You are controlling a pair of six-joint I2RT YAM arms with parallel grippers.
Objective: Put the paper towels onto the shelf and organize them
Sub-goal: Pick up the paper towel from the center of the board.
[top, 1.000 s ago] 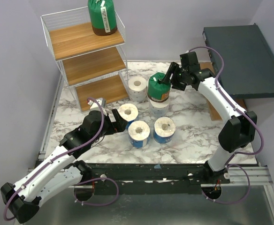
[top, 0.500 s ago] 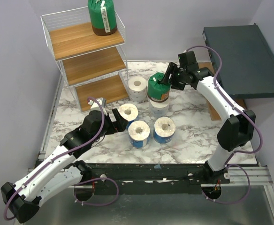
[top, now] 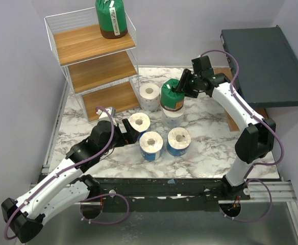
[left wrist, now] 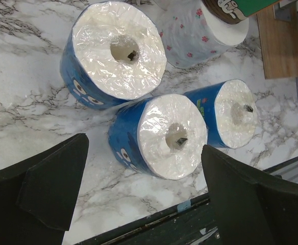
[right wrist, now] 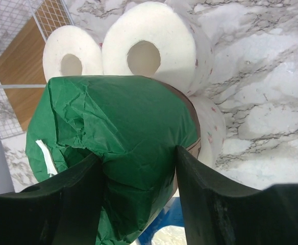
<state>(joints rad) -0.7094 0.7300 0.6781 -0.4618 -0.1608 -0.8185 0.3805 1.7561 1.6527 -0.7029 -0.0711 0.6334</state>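
Observation:
A green-wrapped paper towel roll [top: 172, 96] [right wrist: 118, 122] stands on top of a white floral roll [top: 172, 117] [right wrist: 159, 46] at mid-table. My right gripper [top: 179, 88] [right wrist: 139, 168] is shut on it, both fingers pressing dents into the green wrap. Three blue-printed rolls [top: 140, 124] [top: 151, 145] [top: 179, 141] stand in front, seen also as rolls [left wrist: 113, 48] [left wrist: 167, 135] [left wrist: 234, 120]. My left gripper [top: 130, 127] [left wrist: 144, 171] hangs open beside them, holding nothing. The wire shelf [top: 95, 66] at the back left carries a second green roll [top: 111, 19] on its top board.
A white floral roll [top: 149, 96] [right wrist: 70, 58] stands near the shelf's lowest board. A dark grey flat box [top: 266, 58] lies at the back right over a wooden board [top: 234, 120]. The table's dark front rail [left wrist: 190, 224] runs just below my left fingers.
My right jaws have narrowed onto the green roll, and that arm has edged slightly left. The left arm and the rolls have not moved.

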